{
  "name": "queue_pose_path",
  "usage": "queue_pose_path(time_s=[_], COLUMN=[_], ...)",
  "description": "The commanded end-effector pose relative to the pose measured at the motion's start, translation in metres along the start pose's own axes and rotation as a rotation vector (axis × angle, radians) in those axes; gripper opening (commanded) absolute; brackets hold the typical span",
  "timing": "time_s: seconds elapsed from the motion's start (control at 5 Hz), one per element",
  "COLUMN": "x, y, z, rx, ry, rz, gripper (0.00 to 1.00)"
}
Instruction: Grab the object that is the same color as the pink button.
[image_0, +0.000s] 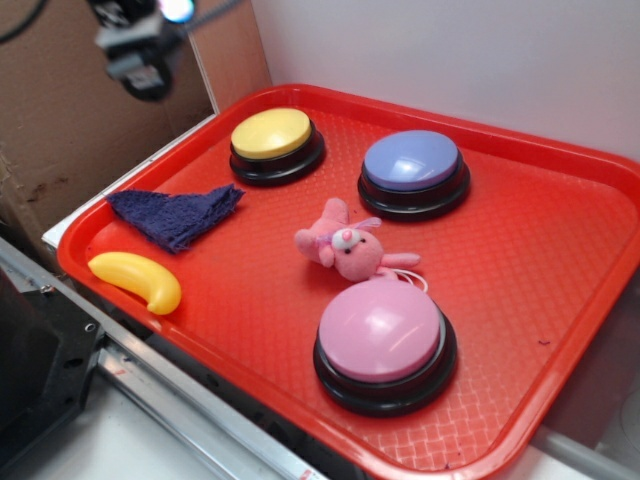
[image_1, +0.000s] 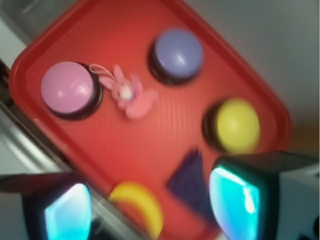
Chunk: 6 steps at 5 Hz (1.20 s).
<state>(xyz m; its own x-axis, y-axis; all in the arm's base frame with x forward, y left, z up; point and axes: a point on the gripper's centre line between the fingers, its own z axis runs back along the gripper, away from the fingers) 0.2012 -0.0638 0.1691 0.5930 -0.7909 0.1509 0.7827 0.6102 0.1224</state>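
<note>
A small pink plush bunny (image_0: 347, 246) (image_1: 129, 93) lies mid-tray on the red tray (image_0: 540, 260), its loop string touching the pink button (image_0: 384, 340) (image_1: 68, 89), a large pink dome on a black base just in front of it. My gripper (image_0: 145, 45) hangs high above the tray's far left corner, blurred, well away from the bunny. From the wrist camera, the gripper (image_1: 152, 210) stands open, its two cyan-lit fingers wide apart with nothing between them, high over the tray's edge.
A lavender-blue button (image_0: 414, 172) (image_1: 177, 54) and a yellow button (image_0: 275, 143) (image_1: 235, 125) stand at the back of the tray. A dark blue cloth (image_0: 178, 215) (image_1: 192, 182) and a yellow banana (image_0: 140, 281) (image_1: 140, 207) lie at its left. Cardboard stands behind the left side.
</note>
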Motion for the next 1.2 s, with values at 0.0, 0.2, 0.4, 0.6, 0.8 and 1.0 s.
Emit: queue_pose_path(time_s=[0.0,0.2,0.4,0.6,0.8,1.0], x=[0.035,0.037,0.039,0.04,0.039,0.039], y=[-0.001,-0.005,-0.008,-0.018,-0.028,-0.035], z=[-0.043,-0.064,-0.085,-0.101,-0.112,-0.127], rx=[-0.001,-0.074,-0.154,-0.192,-0.233,-0.257], ry=[-0.147,-0.277,-0.303,-0.251,-0.224,-0.172], rz=[-0.469,-0.652,-0.687,-0.689,-0.686,-0.68], gripper=[1.0,1.0,1.0,1.0,1.0,1.0])
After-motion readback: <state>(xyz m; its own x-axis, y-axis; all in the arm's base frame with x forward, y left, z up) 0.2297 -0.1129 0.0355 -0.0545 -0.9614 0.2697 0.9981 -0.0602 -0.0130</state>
